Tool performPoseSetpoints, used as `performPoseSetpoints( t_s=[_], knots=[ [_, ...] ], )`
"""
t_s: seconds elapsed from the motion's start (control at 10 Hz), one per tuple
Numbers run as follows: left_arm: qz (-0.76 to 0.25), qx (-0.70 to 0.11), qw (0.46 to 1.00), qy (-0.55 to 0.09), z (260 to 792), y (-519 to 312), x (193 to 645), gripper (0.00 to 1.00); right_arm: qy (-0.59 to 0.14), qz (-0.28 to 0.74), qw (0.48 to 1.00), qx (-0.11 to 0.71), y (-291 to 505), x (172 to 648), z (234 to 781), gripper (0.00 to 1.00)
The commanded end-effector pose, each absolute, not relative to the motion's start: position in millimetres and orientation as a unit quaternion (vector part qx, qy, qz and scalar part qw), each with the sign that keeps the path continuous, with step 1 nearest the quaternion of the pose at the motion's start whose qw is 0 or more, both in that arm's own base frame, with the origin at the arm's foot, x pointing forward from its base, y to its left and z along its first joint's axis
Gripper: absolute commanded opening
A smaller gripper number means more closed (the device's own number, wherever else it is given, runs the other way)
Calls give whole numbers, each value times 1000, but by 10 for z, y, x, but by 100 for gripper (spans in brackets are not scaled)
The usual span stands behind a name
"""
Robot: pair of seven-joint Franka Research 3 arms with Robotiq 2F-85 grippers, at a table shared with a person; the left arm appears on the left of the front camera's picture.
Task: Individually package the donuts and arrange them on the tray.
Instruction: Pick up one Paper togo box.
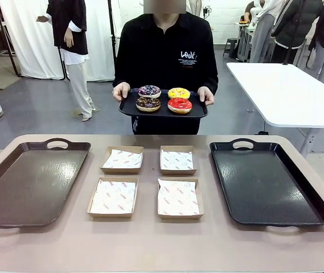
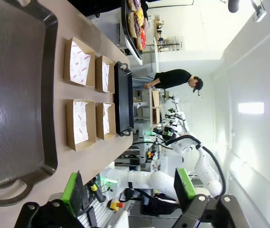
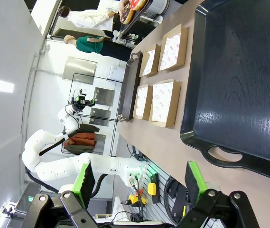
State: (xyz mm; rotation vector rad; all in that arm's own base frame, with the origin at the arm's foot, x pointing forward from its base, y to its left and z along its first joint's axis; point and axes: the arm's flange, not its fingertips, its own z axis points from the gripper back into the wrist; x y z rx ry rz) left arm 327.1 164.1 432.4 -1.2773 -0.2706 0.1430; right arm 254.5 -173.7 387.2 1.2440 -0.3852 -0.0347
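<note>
Across the table a person holds a small black tray point(image 1: 128, 107) in both hands, carrying several donuts: a purple one with sprinkles point(image 1: 149, 90), a yellow one point(image 1: 179, 92), a chocolate one point(image 1: 148, 103) and a red one point(image 1: 179, 104). The donuts point(image 2: 135, 21) also appear far off in the left wrist view. My left gripper point(image 2: 129, 187) is open and holds nothing, hovering off the table's near side by the left tray point(image 2: 16, 95). My right gripper point(image 3: 139, 183) is likewise open with nothing in it, near the right tray point(image 3: 239, 80).
On the table lie a large brown tray point(image 1: 31, 182) at the left and a large black tray point(image 1: 270, 182) at the right. Between them stand several shallow cardboard boxes lined with printed paper point(image 1: 122, 160) point(image 1: 178, 198). A white table point(image 1: 287, 91) stands behind at the right.
</note>
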Motion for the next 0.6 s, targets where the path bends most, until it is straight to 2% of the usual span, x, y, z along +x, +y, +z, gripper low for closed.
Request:
performPoseSetpoints(
  t_s=[0.0,0.3,0.5],
  knots=[
    [-1,-490,858,-154,4903,1045,3300,100,-183,-17,792,582,-1746,2540,3877,100],
    [-82,-283,953,-71,5385,-119,3714,100,-183,-17,792,582,-1746,2540,3877,100],
    [-102,-173,980,16,5258,-892,3919,100,-183,-17,792,582,-1746,2540,3877,100]
  ],
)
